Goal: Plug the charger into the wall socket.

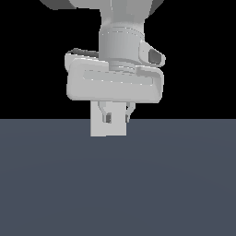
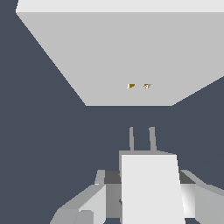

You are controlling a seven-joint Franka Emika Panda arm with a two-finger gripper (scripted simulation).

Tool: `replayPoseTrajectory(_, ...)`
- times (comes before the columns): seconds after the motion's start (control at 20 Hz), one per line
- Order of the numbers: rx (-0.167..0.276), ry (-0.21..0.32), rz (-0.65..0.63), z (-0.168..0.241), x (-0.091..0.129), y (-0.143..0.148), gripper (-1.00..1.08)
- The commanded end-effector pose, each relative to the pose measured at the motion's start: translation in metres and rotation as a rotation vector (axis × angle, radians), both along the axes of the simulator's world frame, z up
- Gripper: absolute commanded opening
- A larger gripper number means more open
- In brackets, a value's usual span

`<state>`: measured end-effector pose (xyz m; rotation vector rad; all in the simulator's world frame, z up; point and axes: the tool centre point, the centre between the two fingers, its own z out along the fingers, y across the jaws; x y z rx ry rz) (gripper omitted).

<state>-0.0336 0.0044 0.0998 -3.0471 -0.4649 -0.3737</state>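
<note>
Wall socket (image 1: 108, 130) half hidden behind arm — charger (image 2: 151, 188) cut by frame edge.

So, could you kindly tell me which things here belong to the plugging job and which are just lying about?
Part of the job:
- charger, held in the gripper
- wall socket

Just lying about:
- nothing else shows apart from the floor
</note>
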Motion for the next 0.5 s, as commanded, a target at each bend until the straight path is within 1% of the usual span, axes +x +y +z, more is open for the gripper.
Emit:
replayPoseTrajectory(0.0,0.0,0.0,0.0,0.0,0.004,0.001,-1.0)
replayPoseTrajectory(0.45,-0.001,0.0,0.0,0.0,0.034,0.011,-1.0)
